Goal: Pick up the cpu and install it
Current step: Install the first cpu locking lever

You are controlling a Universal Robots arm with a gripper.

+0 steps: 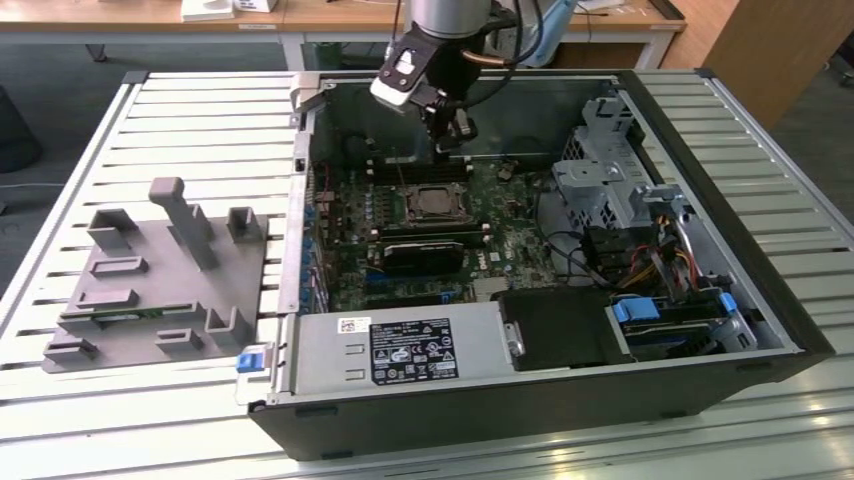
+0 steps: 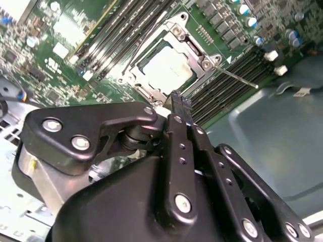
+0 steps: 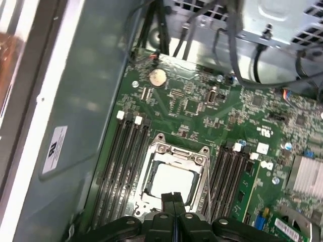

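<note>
Jaws pressed together, empty, above cpu (image 3: 171,184) apparently seated in socket, slatted table (image 1: 200,110)

Closed end effector (image 3: 173,197) above socketed cpu (image 3: 171,182).

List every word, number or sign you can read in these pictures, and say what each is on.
Nothing can be quoted as read.
power supply label, exterior view: print too small to read.
small white sticker beside it: too small.
case wall sticker, first wrist view: dark marks, blurred.
motherboard markings: white print, blurred.
cpu top: no marking legible.
</note>
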